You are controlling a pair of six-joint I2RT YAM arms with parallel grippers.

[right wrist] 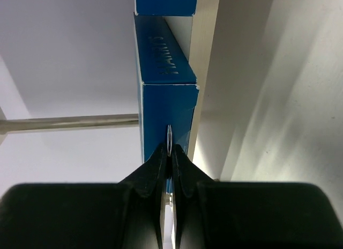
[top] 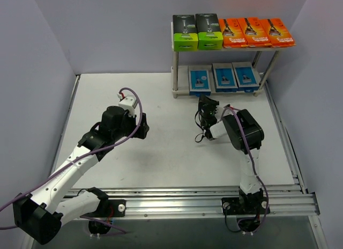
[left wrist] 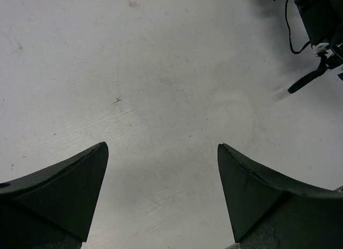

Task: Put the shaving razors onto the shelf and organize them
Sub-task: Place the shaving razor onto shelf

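Eight razor packs (top: 233, 31) on the shelf (top: 175, 72), upper right of the overhead frame; lower-tier blue pack (right wrist: 166, 107) lying end-on with clenched right jaws at its near end, contact unclear, released left jaws farther off over the worktop (top: 161, 152).

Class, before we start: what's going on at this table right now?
The shelf already holds the razors: two black-and-green packs and three orange packs on the top board, three blue packs on the lower one. The right gripper, jaws closed, is at the near end of the leftmost blue pack; whether it touches it is unclear. The left gripper hovers over the table, jaws open, holding nothing.
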